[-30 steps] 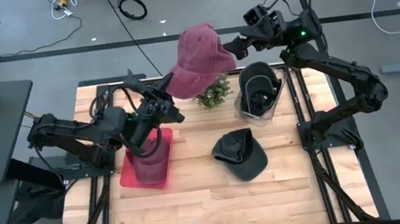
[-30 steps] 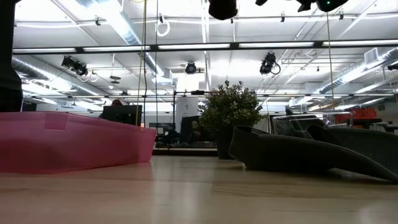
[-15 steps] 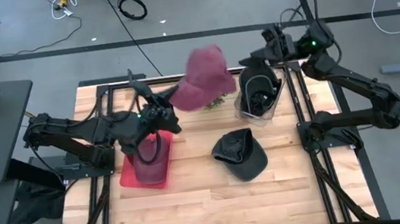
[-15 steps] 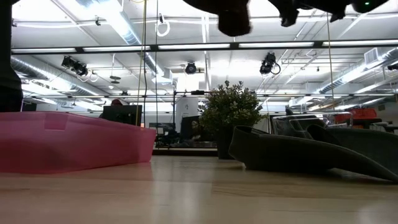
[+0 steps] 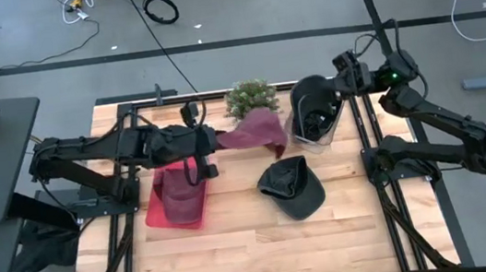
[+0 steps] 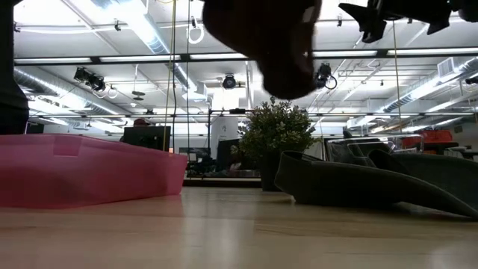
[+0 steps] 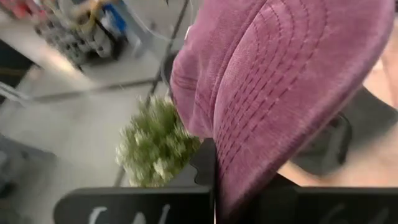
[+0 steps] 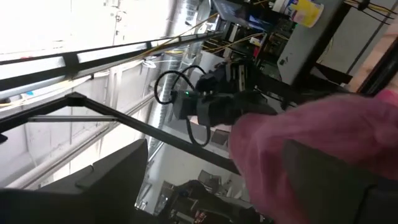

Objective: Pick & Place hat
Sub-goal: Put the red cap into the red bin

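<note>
Wooden slatted table [image 5: 237, 239]: left pincer [image 5: 213, 141] clenched on the brim of the maroon corduroy cap [image 5: 256, 131], held above the table btwn pink plastic bin [image 5: 179, 198] and clear tub [image 5: 315, 113]. Right pincer [image 5: 343, 66] released, wide, beside tub. Vs 1 s ago: cap lower, right arm pulled back.

A maroon corduroy cap [image 5: 256, 133] hangs in the air above the wooden table, pinched at its brim edge and draped downward, its crown toward the clear bin. Stitched rows curve across its brim in the left wrist view [image 7: 292, 93]. A second, dark grey cap [image 5: 292, 186] lies flat on the table, apart from the first.
</note>
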Controlling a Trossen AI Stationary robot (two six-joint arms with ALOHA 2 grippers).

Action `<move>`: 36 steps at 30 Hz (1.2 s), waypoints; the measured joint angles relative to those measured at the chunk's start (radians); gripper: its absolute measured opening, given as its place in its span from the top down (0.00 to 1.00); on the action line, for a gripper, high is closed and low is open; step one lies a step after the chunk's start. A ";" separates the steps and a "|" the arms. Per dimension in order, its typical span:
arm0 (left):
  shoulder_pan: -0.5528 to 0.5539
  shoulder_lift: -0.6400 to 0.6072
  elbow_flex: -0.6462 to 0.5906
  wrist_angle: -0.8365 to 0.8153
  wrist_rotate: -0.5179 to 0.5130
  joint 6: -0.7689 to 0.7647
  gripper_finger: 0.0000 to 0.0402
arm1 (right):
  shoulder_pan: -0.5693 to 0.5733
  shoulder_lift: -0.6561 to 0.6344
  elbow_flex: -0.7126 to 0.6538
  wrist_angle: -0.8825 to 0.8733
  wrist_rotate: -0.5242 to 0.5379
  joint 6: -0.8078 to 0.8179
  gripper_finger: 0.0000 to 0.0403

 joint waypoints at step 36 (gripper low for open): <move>-0.242 0.125 0.339 -0.866 0.335 -0.619 0.97 | 0.000 -0.019 -0.063 -0.024 0.044 -0.011 0.08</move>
